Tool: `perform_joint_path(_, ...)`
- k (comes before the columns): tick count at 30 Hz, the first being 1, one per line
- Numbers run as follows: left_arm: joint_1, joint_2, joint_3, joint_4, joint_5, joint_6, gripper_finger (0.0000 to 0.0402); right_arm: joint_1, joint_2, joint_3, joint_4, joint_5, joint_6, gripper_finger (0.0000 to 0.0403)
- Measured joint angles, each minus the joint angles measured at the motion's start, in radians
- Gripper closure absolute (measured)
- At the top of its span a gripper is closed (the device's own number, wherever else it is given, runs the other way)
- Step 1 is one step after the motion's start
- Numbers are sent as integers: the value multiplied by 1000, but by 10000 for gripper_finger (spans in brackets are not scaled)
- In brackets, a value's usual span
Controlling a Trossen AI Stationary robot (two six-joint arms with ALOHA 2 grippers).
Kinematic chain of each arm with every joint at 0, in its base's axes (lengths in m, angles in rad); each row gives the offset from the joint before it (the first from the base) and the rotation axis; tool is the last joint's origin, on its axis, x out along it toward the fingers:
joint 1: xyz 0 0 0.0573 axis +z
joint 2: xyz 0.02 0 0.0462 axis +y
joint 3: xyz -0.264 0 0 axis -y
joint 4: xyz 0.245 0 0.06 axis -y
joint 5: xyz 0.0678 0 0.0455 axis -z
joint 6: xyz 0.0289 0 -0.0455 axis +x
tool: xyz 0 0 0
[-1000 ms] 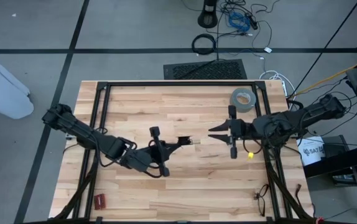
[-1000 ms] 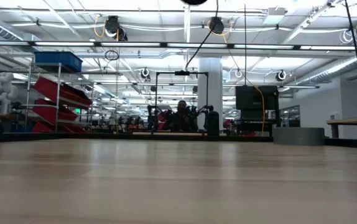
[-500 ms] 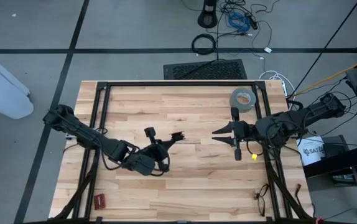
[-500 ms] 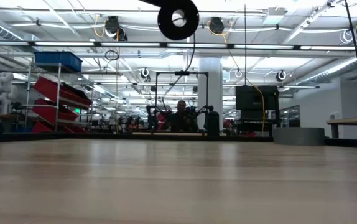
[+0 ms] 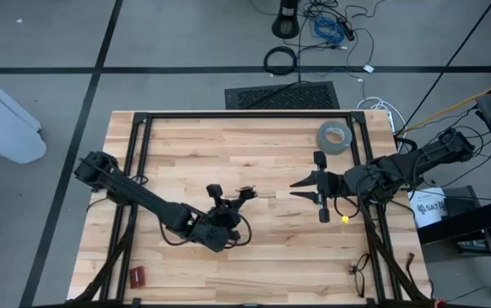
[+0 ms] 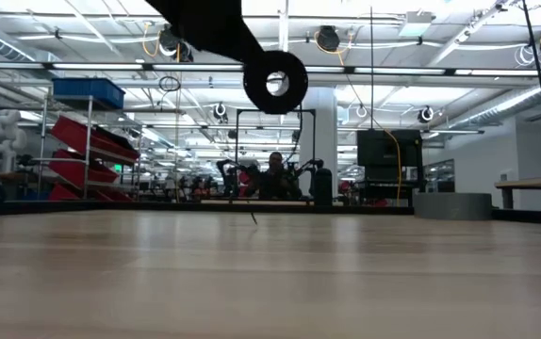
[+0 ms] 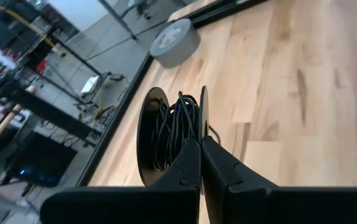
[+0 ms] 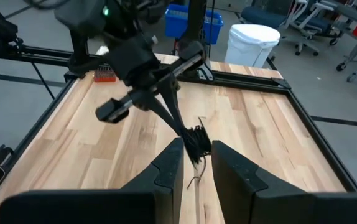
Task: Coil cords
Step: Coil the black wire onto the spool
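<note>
Left hand clamped on the cords

I see left hand (image 5: 244,197) pinching bundled cords (image 7: 177,127) above mid table (image 5: 228,145); right hand (image 5: 297,184) just beside, fingers apart, holding nothing. Tape roll (image 5: 333,135) well apart.

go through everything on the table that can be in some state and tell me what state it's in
Left gripper: jaws shut on the spool.
Spool: held upright above the table, black cord wound around it.
Right gripper: jaws apart, holding nothing.
Tape roll: lying flat, untouched.
</note>
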Motion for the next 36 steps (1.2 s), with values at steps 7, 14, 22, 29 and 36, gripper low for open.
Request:
perform_joint_path(7, 0, 77, 0, 13, -40, -41, 401, 0, 0, 0, -4, 0, -1, 332)
perform_joint_path(14, 0, 154, 2, 25, -71, -40, 401, 0, 0, 0, -6, 0, 1, 332)
perform_joint_path(22, 3, 176, 13, 24, -98, -24, 401, 0, 54, 0, -6, -8, 89, 332)
perform_joint_path(29, -8, 106, 42, -4, -62, 73, 401, 12, 218, 0, 10, -25, 183, 332)
perform_joint_path(36, -7, 63, 42, -26, -62, 91, 401, 17, 439, -2, 110, -27, 220, 332)
